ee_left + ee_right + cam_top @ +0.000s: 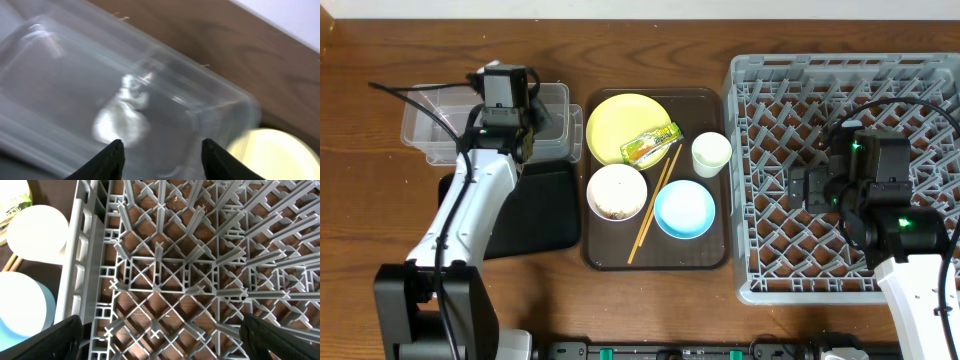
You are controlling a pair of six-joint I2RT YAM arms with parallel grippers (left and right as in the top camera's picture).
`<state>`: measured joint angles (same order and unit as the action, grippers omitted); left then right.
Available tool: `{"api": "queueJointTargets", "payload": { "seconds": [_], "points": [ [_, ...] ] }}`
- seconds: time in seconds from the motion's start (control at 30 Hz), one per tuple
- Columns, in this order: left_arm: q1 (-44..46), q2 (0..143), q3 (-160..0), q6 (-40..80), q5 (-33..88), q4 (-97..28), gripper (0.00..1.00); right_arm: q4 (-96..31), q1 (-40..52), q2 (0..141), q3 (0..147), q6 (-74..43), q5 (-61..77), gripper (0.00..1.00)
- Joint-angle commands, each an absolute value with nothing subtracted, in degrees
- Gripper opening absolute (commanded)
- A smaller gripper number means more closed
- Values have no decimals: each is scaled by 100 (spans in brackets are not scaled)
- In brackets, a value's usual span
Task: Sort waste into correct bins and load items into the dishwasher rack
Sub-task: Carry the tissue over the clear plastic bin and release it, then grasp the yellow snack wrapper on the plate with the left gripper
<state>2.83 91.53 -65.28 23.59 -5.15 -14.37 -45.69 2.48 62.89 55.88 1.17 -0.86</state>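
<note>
My left gripper (542, 118) (162, 152) is open and empty over the clear tub (430, 125) (210, 100); a crumpled white tissue (122, 117) lies inside the tub below it. My right gripper (800, 187) (160, 340) is open and empty over the left part of the grey dishwasher rack (920, 70) (165, 265). On the brown tray (710, 255) are the yellow plate (610, 120) with the green-and-orange wrapper (652, 146), the white bowl (615, 191) with scraps, the light blue bowl (684, 209), the white cup (711, 153) and the chopsticks (655, 203).
The black tray (540, 215) lies in front of the tub, partly under my left arm. The right wrist view shows the cup (36, 230) and blue bowl (22, 307) just outside the rack's left wall. The rack holds nothing.
</note>
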Motion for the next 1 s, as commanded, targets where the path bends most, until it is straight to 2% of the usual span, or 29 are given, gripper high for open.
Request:
{"api": "queueJointTargets", "payload": {
  "seconds": [0.0, 0.1, 0.37, 0.43, 0.77, 0.97],
  "points": [
    [519, 8967, -6560, 1179, 845, -1162, 64, -4587, 189, 6263, 5721, 180, -60, 99],
    [773, 9006, -6558, 513, 1535, -1035, 70, -4587, 189, 6263, 5721, 180, -60, 99],
    [1623, 9572, -6558, -716, 1564, -919, 74, -4587, 189, 6263, 5721, 180, -60, 99],
    [1793, 9817, -6558, -797, 1564, -797, 77, -4587, 189, 6263, 5721, 180, -60, 99],
    [2331, 10829, -6558, -797, 1538, -220, 78, -4589, 189, 6263, 5721, 180, -60, 99],
    [2349, 11203, -6558, -792, 1487, -34, 73, -4591, 189, 6263, 5721, 180, -60, 99]
  ]
}}
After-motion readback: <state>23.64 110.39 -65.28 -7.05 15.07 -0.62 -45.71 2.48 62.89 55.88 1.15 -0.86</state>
